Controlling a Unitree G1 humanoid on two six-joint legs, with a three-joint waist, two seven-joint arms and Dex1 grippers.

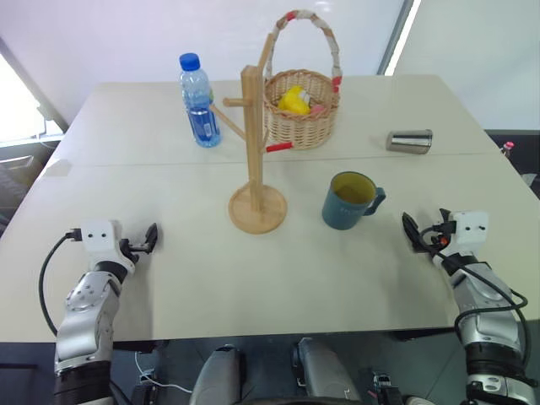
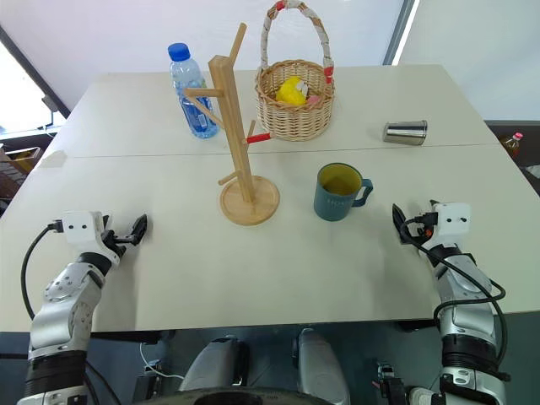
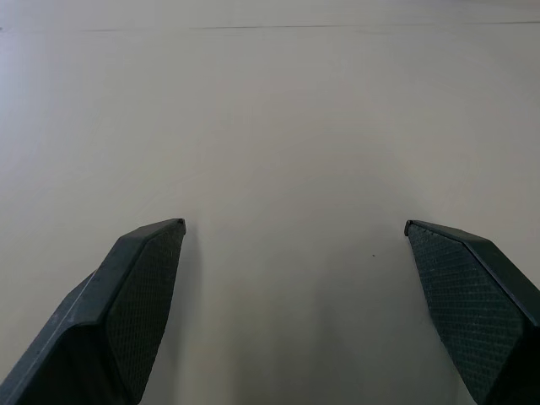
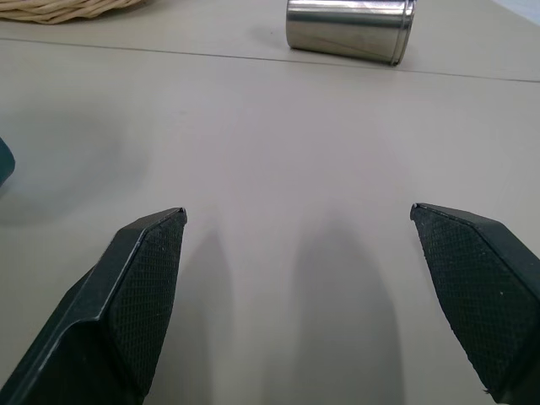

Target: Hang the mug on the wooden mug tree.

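Now mug upright beside wooden mug tree; both grippers empty.

The mug is cut off at the right wrist view's edge, as is the wicker basket. The basket's yellow contents are unidentifiable.
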